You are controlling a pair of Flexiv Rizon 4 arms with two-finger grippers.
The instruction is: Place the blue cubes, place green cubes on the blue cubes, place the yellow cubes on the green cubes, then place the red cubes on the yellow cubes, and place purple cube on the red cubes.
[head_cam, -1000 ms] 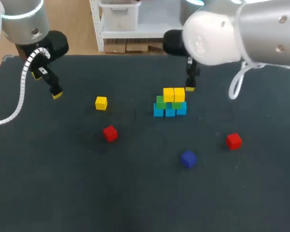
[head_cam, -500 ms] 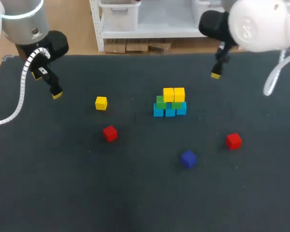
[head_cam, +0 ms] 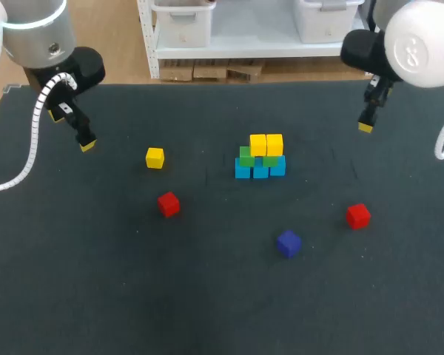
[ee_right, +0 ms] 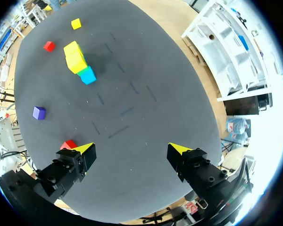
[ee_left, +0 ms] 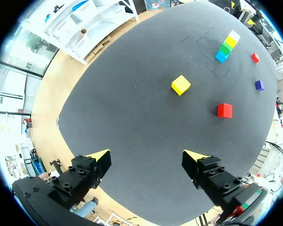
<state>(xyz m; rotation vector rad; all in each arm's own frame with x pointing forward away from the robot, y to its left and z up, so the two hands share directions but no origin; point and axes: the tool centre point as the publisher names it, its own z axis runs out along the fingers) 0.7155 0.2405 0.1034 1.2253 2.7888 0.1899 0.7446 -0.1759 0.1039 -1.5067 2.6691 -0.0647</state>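
Mid-table stands a stack (head_cam: 260,157): a row of blue cubes (head_cam: 260,171), green cubes (head_cam: 246,156) on them, two yellow cubes (head_cam: 266,144) on top. A loose yellow cube (head_cam: 155,157) lies left of it, a red cube (head_cam: 168,203) nearer the front. Another red cube (head_cam: 358,215) and the purple cube (head_cam: 288,242) lie front right. My left gripper (head_cam: 72,130) hangs open and empty at the far left, with the yellow cube (ee_left: 180,85) ahead of it. My right gripper (head_cam: 368,118) hangs open and empty at the back right, the red cube (ee_right: 68,144) well nearer the front.
The dark table mat (head_cam: 207,296) carries only the cubes. From the right wrist, the stack (ee_right: 78,61) and purple cube (ee_right: 38,112) lie well ahead of the fingers; from the left wrist, the stack (ee_left: 226,47) sits far off beyond the red cube (ee_left: 224,110).
My right arm has swung away from the stack, moving right to the table's back right corner. The left arm and all cubes have stayed put.
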